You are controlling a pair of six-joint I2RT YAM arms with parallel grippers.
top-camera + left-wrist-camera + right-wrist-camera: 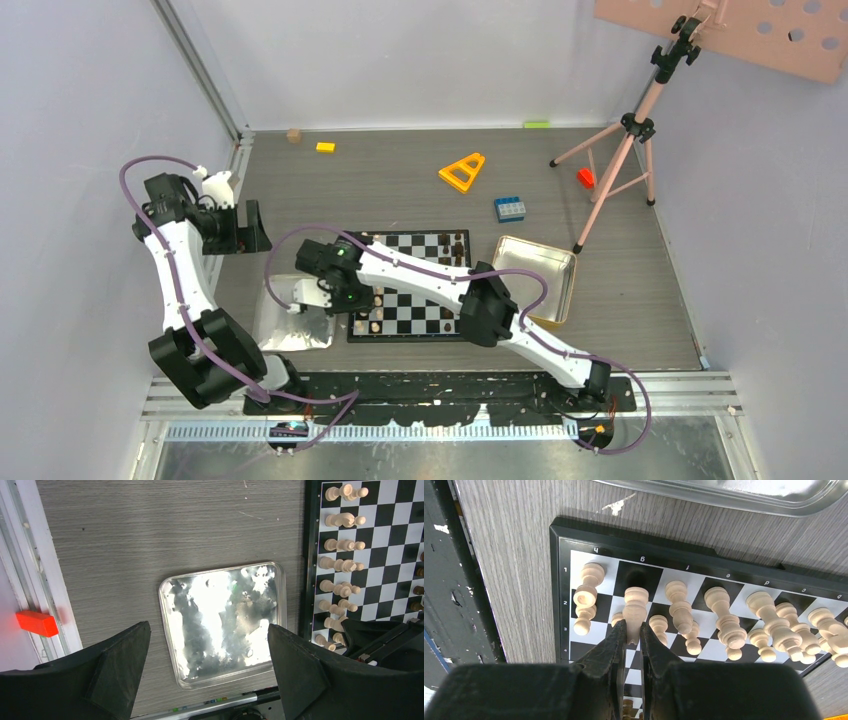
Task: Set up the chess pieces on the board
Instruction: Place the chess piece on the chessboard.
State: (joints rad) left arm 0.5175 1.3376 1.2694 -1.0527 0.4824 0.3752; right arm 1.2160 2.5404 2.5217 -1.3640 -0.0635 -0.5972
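Black fingers (pixel 620 642) of the right gripper (pixel 633 630) fill the front of its wrist view, clenched on the upper part of a light tan piece (pixel 635 606) whose base is at a black square in the edge row of the board (pixel 560 595); whether it rests on that square I cannot tell. Beside it, more light tan pieces (pixel 724 617) stand upright in two rows along that same edge. That board, black and white checks inside a thin black border marked with letters and numbers, lies flat on a grey wood-grain table (pixel 400 185), just beyond the arm bases and near the middle. Close to its left border sits a shiny silver tray (pixel 172 630), and the left gripper (pixel 208 626) hangs above it, jaws spread wide with nothing between them. A few dark brown pieces (pixel 458 247) stand on the board's opposite side, towards a gold-rimmed tin (pixel 560 290). Farther back lie a blue brick (pixel 509 208) and a yellow triangle (pixel 462 172), with a pink tripod (pixel 620 165) at the right, and pale walls close the space in
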